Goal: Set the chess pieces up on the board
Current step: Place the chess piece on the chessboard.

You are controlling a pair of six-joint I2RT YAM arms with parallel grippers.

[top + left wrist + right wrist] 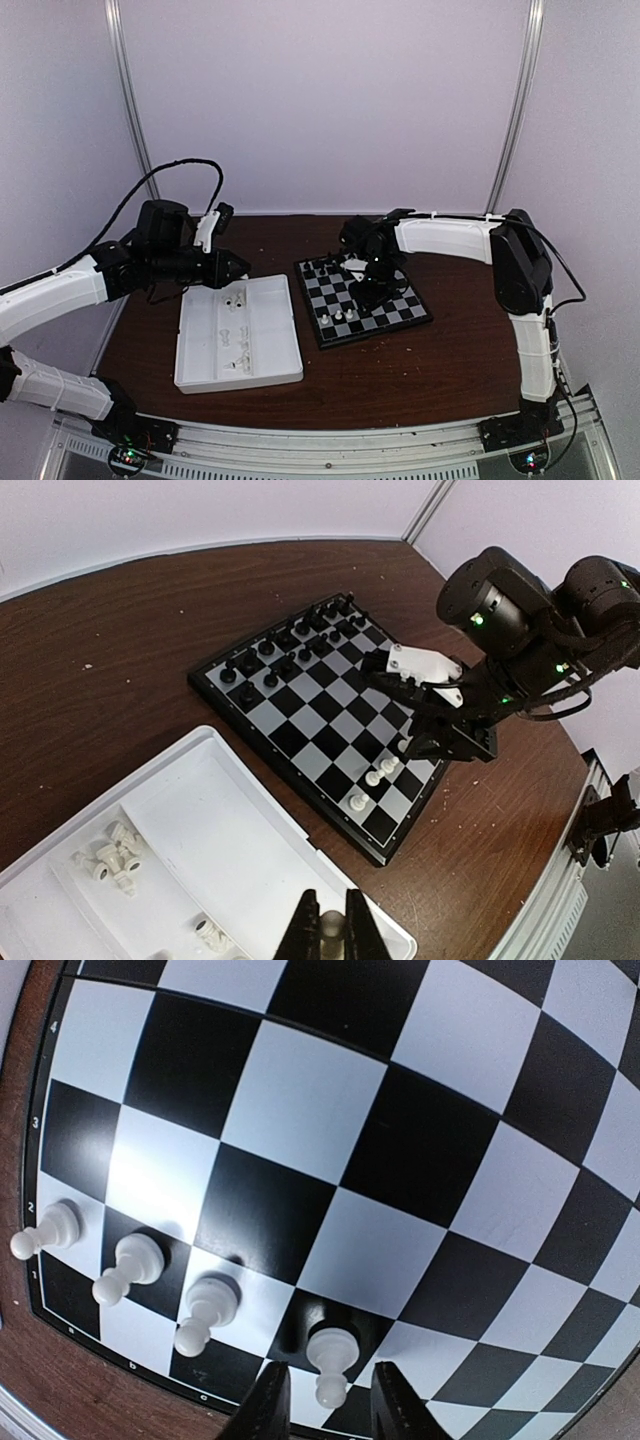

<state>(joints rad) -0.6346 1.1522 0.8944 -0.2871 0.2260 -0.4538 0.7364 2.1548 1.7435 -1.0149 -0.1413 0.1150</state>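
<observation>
Overhead view of a dark wooden table (400,370). The board (385,315) lies right of centre and is turned at an angle. A white compartmented tray (240,380) sits just to its left.

My right gripper (328,1372) is low over the middle of the board's near edge. Its two fingers are slightly parted on either side of a white pawn (330,1355). There is a thin gap on each side, so I have no hold on it. The pawn stands upright on a black square. It is the fourth in a line of white pawns (128,1268) along the row marked 2, one to a square and none touching. The black pieces (290,650) fill the two rows at the opposite edge of the board. The squares in between are bare.

My left gripper (330,928) hangs above the far end of the tray, well apart from the board. It is closed tight on a held white piece (331,927), which shows as a pale sliver between the dark fingers. I cannot tell which kind of piece it is. Below it, loose white pieces (110,855) lie on their sides in two small clusters in the tray's compartments.
</observation>
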